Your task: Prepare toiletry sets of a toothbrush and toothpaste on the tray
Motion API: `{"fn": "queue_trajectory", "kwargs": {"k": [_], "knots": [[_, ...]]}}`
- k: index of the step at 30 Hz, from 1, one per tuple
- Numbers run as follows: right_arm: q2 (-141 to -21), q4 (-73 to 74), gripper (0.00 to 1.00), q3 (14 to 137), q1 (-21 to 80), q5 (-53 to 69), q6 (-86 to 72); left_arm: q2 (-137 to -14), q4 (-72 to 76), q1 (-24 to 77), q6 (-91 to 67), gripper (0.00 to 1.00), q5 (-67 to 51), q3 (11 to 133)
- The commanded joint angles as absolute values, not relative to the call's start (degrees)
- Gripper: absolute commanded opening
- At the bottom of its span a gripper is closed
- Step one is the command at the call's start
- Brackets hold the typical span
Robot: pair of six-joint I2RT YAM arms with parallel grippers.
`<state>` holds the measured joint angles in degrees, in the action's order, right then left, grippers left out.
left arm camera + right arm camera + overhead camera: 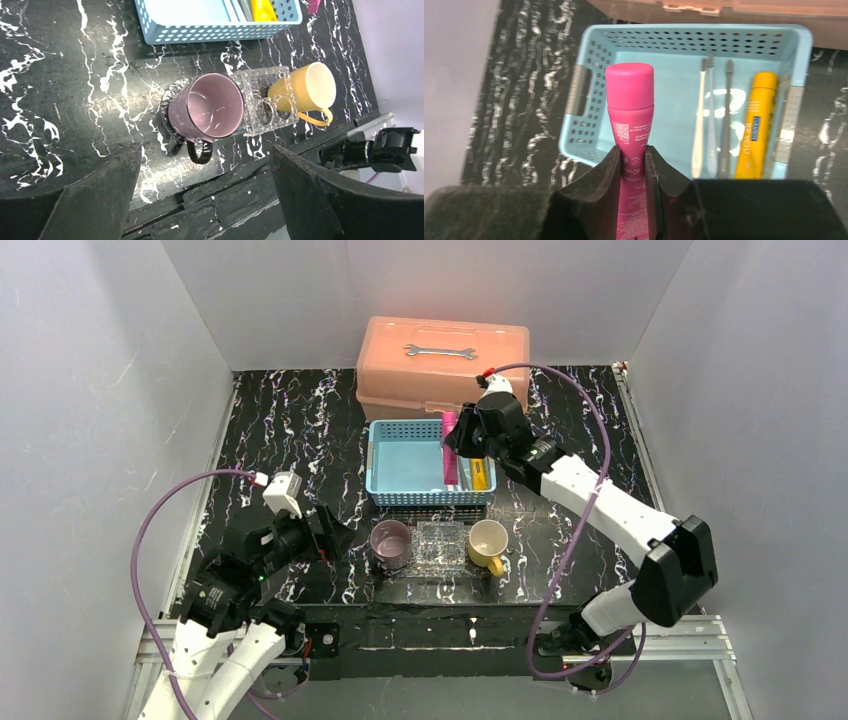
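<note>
Magenta tube (629, 112) (rounded cap, white print) in right claw (632, 154).

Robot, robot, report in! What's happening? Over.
Left gripper open, empty; right gripper shut on pink tube above basket. Yellow tube, brushes in basket. Tray unfilled, path clear.

Two robot arms in white shells with black joint housings: the left arm (235, 655) at lower left of the frame, the right arm (600, 500) at right. A lilac left cable (141, 540) and right cable (545, 367) end in a white plug and a red plug, respectively. The left tool (332, 532) and right tool (462, 438) are black, with matte wedge-shaped fingers (90, 200).
</note>
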<state>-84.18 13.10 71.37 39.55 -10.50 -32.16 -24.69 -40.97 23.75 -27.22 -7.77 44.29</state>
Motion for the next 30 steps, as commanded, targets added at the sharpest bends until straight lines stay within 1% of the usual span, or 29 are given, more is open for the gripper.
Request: {"fn": "queue_trajectory", "kwargs": {"k": [1,5,9,16,24,25,29,30], "knots": [[-78.9,5.4,0.24,69.3,42.5,-11.0,-40.0,-25.8,-39.9,23.5,-28.0,0.99,-13.0,45.8],[-76.3,1.6,0.24,66.4,47.7,-16.3,-44.8,-27.6,-36.7,23.5,-31.2,0.99,-16.9,46.1],[-75.2,-2.2,0.24,64.8,51.9,-20.3,-50.8,-27.4,-31.9,23.5,-33.2,0.99,-18.3,44.8],[-76.8,-2.3,0.24,66.9,57.8,-26.3,-56.9,-24.3,-21.8,23.6,-34.0,0.99,-20.2,41.3],[-80.2,-0.9,0.25,72.2,62.9,-32.8,-59.7,-22.9,-16.5,23.5,-31.9,0.99,-20.0,38.2],[-80.7,-0.7,0.25,72.9,63.5,-33.2,-59.9,-22.9,-15.9,23.5,-31.8,0.96,-20.0,37.8],[-84.4,-0.1,0.25,77.5,65.2,-34.0,-61.8,-22.5,-11.5,23.5,-31.6,0.91,-19.4,36.0],[-85.4,1.5,0.25,78.9,65.8,-34.4,-62.2,-22.5,-10.0,23.5,-31.3,0.86,-19.7,35.5]]}}
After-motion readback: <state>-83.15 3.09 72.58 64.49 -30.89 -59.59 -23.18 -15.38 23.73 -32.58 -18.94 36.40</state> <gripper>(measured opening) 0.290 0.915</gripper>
